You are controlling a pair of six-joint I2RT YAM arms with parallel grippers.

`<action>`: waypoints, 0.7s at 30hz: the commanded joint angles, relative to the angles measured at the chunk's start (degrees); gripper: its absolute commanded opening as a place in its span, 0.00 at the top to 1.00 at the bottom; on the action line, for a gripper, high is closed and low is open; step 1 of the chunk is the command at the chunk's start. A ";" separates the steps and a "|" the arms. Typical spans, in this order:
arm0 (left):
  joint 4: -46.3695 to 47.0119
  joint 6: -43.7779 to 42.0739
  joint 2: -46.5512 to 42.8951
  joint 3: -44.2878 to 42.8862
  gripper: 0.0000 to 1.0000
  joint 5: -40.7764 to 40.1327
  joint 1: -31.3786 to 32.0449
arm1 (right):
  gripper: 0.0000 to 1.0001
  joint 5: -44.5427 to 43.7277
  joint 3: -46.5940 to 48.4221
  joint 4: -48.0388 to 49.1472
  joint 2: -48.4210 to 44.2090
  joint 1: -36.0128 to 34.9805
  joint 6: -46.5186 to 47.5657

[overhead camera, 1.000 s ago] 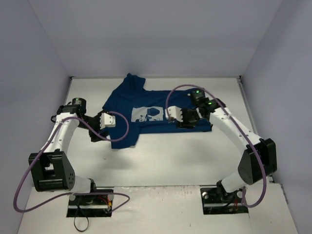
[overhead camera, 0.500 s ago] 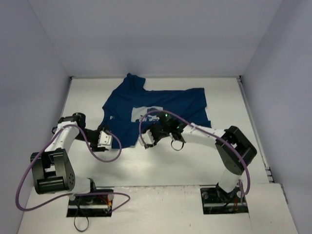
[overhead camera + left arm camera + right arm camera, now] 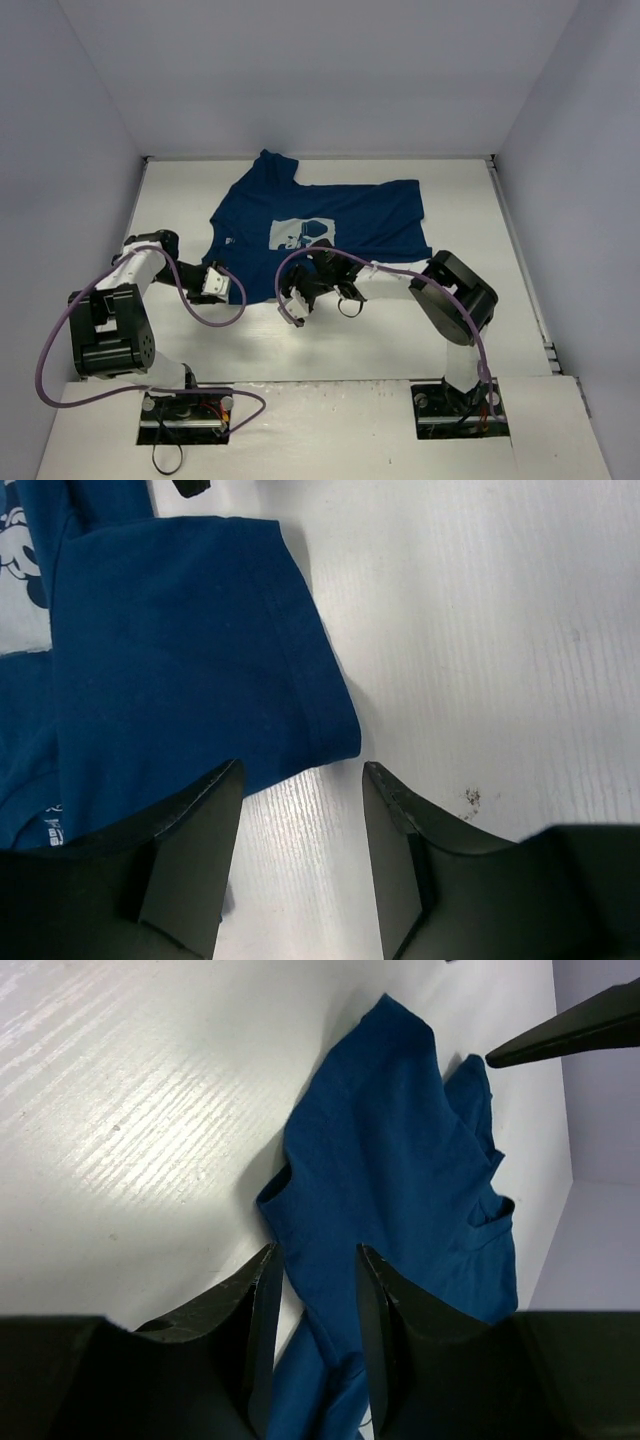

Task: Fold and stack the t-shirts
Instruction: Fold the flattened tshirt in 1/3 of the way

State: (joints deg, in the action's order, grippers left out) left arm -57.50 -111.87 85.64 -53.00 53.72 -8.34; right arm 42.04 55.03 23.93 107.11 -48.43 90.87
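The navy t-shirt (image 3: 340, 215) lies spread on the white table, its pale print (image 3: 300, 232) facing up. My left gripper (image 3: 212, 284) sits low at the shirt's near-left sleeve. In the left wrist view that gripper (image 3: 302, 770) is open over bare table, and the sleeve's hemmed corner (image 3: 300, 710) lies just ahead of its fingertips. My right gripper (image 3: 296, 302) is at the shirt's near edge, right of that sleeve. In the right wrist view it (image 3: 317, 1252) is open, its jaws standing on either side of a rumpled fold of blue cloth (image 3: 390, 1160).
Pale walls (image 3: 90, 110) close in the table on the left, back and right. Purple cables (image 3: 215, 320) loop from both arms over the near part of the table. A dark finger (image 3: 570, 1025) juts in at the top right of the right wrist view.
The right arm swung from the shirt's right side across to its near-left edge. The left gripper drew back toward me beside the sleeve. Both pairs of jaws narrowed.
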 commanded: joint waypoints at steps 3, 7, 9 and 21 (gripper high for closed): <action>-1.75 -15.31 0.33 1.61 0.56 -1.64 1.05 | 0.64 3.59 1.44 4.10 2.03 -1.06 5.11; -1.74 -21.37 1.16 2.49 0.48 -3.14 1.34 | 0.61 4.27 2.77 3.82 4.04 -1.31 5.98; -1.74 -24.47 1.85 2.44 0.46 -3.66 1.39 | 0.60 4.51 3.34 3.76 4.95 -1.37 6.72; -1.46 -36.58 6.40 0.60 0.44 -3.56 1.48 | 0.61 4.93 6.25 3.70 9.72 -1.76 8.45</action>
State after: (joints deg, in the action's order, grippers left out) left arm -57.01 -112.51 91.46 -50.09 48.97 -7.14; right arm 45.79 59.20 27.70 115.50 -49.62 98.83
